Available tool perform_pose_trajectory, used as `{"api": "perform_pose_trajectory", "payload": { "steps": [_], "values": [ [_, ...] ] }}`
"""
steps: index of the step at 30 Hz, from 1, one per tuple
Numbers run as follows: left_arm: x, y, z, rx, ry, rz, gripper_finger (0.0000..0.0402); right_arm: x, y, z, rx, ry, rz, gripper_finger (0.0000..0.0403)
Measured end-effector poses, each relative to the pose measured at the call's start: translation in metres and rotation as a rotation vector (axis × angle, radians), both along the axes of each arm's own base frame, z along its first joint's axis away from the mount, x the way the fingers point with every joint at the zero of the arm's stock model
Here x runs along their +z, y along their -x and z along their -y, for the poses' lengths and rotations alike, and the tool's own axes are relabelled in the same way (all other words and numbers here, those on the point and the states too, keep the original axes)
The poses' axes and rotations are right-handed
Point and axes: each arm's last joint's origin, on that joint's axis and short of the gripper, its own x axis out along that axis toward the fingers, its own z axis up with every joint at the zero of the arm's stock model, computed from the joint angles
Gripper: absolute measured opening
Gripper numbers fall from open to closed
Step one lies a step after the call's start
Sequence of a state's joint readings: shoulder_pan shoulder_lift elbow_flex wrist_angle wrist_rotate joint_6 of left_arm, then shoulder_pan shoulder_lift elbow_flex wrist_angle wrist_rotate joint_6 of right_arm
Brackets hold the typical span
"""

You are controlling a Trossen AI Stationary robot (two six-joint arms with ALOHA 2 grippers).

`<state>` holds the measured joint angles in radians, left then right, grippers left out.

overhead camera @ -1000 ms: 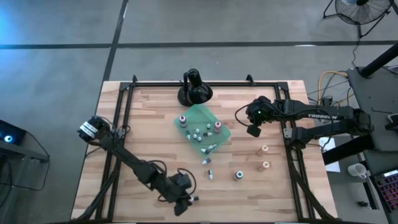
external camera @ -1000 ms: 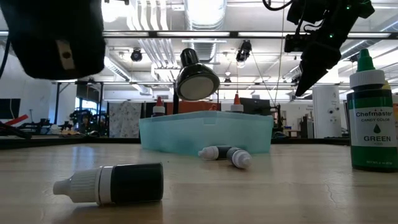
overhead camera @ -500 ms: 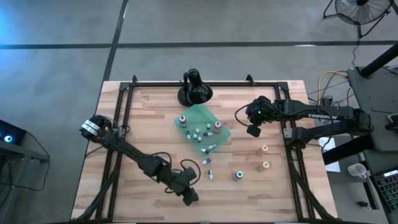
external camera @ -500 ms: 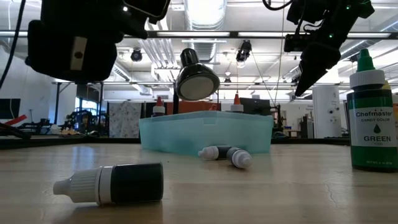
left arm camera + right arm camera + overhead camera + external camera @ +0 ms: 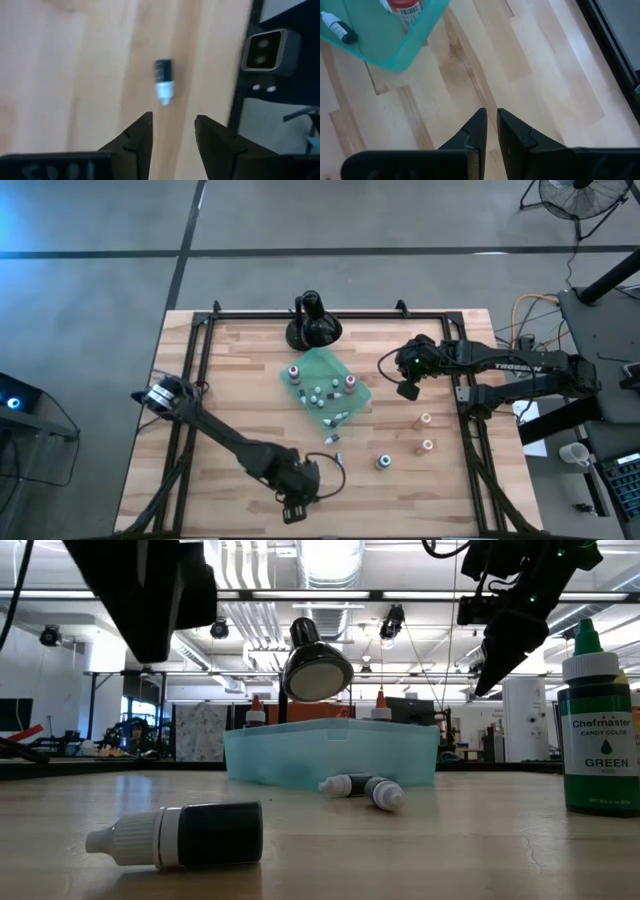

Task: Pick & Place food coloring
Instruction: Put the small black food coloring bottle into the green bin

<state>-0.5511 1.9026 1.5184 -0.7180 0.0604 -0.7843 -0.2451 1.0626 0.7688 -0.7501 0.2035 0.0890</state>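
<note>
Looking down from the high view, the left gripper [image 5: 300, 502] hangs over the near middle of the wooden surface [image 5: 230, 380], just left of a small bottle [image 5: 339, 459] lying by itself; more bottles lie in and beside the green tray [image 5: 327, 366] at the centre, three stand or lie to the right near [image 5: 426, 445], and a black stand [image 5: 312, 326] sits at the far edge. The right gripper [image 5: 407, 387] waits off the tray's right side, well apart from that lone bottle, so the left arm is judged the nearer one. From the low view, a dark bottle with a white cap [image 5: 180, 835] lies on its side in the foreground, its length running left to right, and a tall green bottle [image 5: 598, 735] at the right reads "Chefmaster Candy Color Green". In the left wrist view, the jaws stand partly open and empty, and a dark bottle with a white cap [image 5: 163, 87] lies ahead of them with its cap end toward the gap, its long axis roughly in line with the reach. In the right wrist view, the jaws are closed together on nothing, with a tray corner and a red-labelled bottle [image 5: 405, 9] beyond.
</note>
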Motion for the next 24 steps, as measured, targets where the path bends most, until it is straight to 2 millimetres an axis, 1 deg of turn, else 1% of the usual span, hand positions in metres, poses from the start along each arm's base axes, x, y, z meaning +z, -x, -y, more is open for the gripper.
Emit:
{"api": "perform_pose_trajectory", "payload": {
  "steps": [4,9,14,18,21,24],
  "values": [
    [-0.006,-0.010,0.010,0.009,0.025,0.022,0.0119,-0.002,0.001,0.000,0.016,0.007,-0.013,0.0038],
    [-0.019,-0.014,0.019,0.045,0.051,0.013,0.0119,-0.004,0.001,0.000,0.044,0.019,-0.030,0.0038],
    [-0.032,-0.019,0.022,0.095,0.031,0.015,0.0119,-0.005,0.002,0.000,0.062,0.027,-0.040,0.0038],
    [-0.041,-0.017,0.021,0.157,-0.029,-0.018,0.0119,-0.005,0.002,0.000,0.063,0.026,-0.043,0.0038],
    [-0.043,-0.012,0.022,0.148,-0.053,-0.048,0.0119,-0.005,0.002,0.000,0.063,0.027,-0.043,0.0038],
    [-0.043,-0.010,0.027,0.136,-0.048,-0.043,0.0119,-0.005,0.002,0.000,0.063,0.027,-0.043,0.0038]
  ]
}}
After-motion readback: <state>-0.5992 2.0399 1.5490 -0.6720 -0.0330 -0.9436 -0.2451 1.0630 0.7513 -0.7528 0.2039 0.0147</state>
